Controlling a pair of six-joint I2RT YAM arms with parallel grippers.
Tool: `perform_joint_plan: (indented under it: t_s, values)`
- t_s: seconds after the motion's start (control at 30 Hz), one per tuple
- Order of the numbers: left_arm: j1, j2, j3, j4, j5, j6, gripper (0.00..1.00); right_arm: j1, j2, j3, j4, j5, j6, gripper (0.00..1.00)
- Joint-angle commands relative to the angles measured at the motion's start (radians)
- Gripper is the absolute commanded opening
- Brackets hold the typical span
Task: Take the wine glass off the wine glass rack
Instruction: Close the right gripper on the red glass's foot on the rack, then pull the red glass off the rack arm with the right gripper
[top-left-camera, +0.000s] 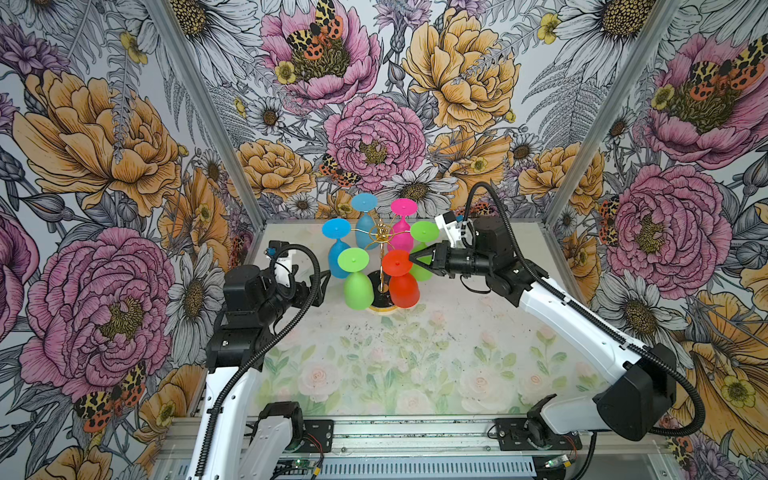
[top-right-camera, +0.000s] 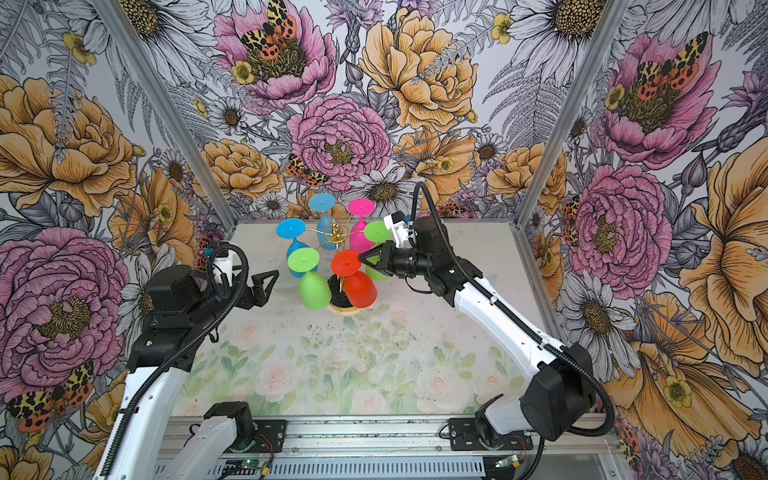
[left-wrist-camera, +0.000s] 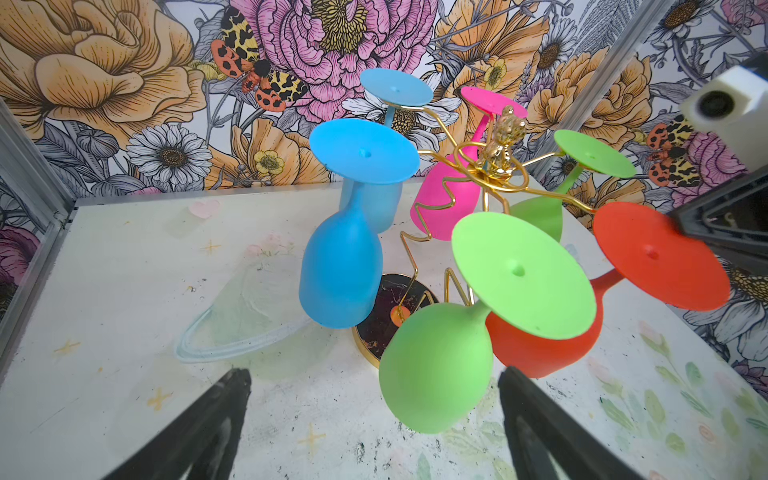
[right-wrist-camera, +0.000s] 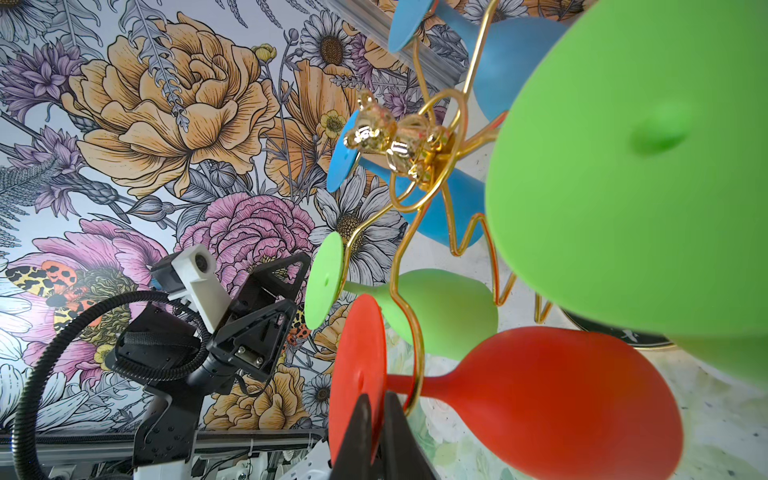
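Note:
The gold wine glass rack (top-left-camera: 380, 233) (top-right-camera: 335, 236) stands at the back middle of the table on its black round base (left-wrist-camera: 388, 307). Several coloured wine glasses hang from it upside down. The red wine glass (top-left-camera: 403, 291) (top-right-camera: 360, 287) hangs on the front right arm. My right gripper (top-left-camera: 411, 258) (top-right-camera: 360, 258) (right-wrist-camera: 376, 400) is shut on the rim of its flat red foot (right-wrist-camera: 357, 365), with the stem in the gold loop. To the left of the rack, my left gripper (top-left-camera: 321, 287) (top-right-camera: 269, 286) (left-wrist-camera: 374, 372) is open and empty, close to the front green glass (left-wrist-camera: 436, 365).
On the other arms hang two blue glasses (top-left-camera: 338, 249) (top-left-camera: 365, 220), a pink one (top-left-camera: 402, 226) and a second green one (top-left-camera: 424, 249). A pale ringed planet is printed on the table top left of the base. Flowered walls close off three sides.

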Motion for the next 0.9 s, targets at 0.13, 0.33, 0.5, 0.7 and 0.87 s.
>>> perform_joint_plan:
  t_s: [0.13, 0.33, 0.5, 0.7, 0.87]
  values:
    - [-0.001, -0.025, 0.000, 0.002, 0.005, 0.015, 0.95, 0.006, -0.002, -0.017, 0.078, -0.030, 0.027, 0.05]
    - [-0.001, -0.033, 0.007, 0.002, 0.004, 0.012, 0.95, -0.007, -0.005, -0.094, 0.303, -0.088, 0.173, 0.00]
    - [-0.001, -0.034, 0.007, 0.002, 0.005, 0.010, 0.95, -0.017, 0.001, -0.131, 0.386, -0.086, 0.231, 0.00]
    - [-0.001, -0.031, 0.014, 0.001, 0.000, 0.012, 0.95, -0.020, -0.001, -0.120, 0.390, -0.083, 0.237, 0.00]
    - [0.000, -0.031, 0.017, 0.001, 0.000, 0.012, 0.95, -0.029, 0.002, -0.116, 0.403, -0.079, 0.260, 0.00]
